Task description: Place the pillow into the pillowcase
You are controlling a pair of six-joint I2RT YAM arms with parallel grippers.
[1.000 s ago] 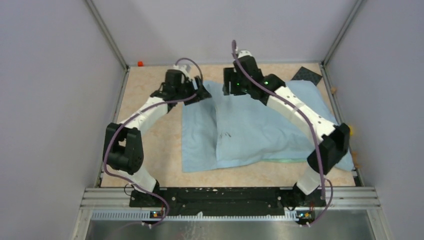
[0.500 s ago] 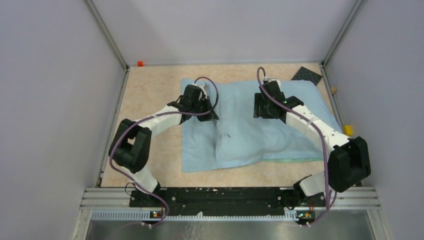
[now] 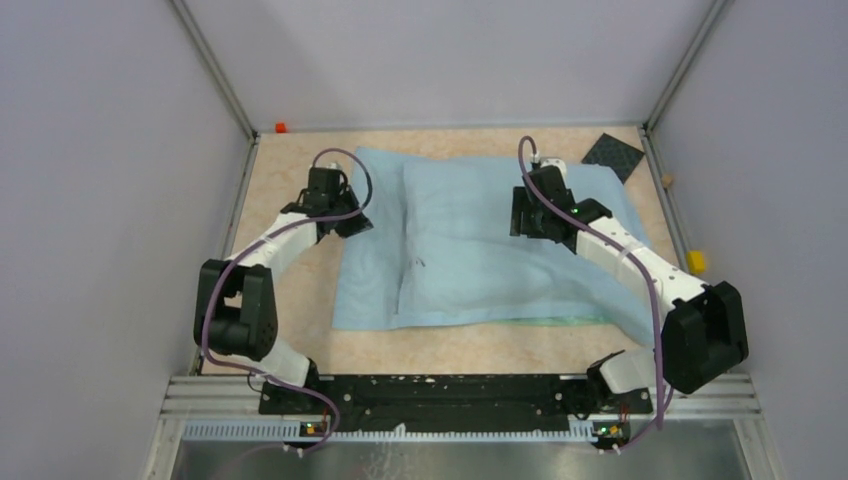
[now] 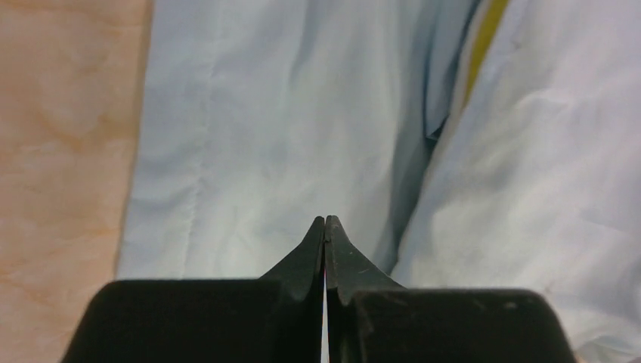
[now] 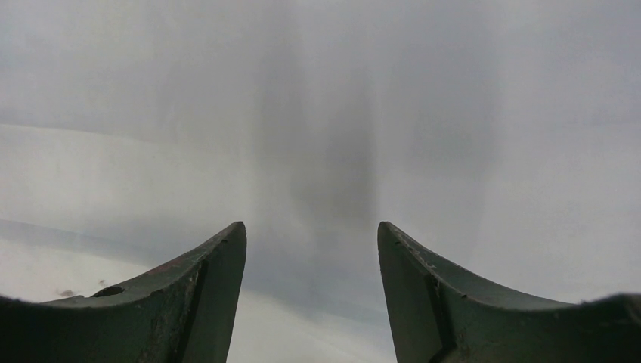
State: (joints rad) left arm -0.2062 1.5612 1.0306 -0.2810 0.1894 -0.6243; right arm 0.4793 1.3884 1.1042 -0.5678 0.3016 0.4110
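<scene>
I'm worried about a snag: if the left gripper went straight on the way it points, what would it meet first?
The pillowcase: the shut left gripper points at its flat fabric, left of the pillow. Depth is unclear, so the gap may be small.

I see the pillowcase (image 3: 470, 250) as thin matt cloth, softly creased. The tabletop (image 3: 280, 160) looks smooth, a mottled beige laminate. The right fingers (image 5: 204, 280) are dull dark plastic, scuffed along their edges.
</scene>
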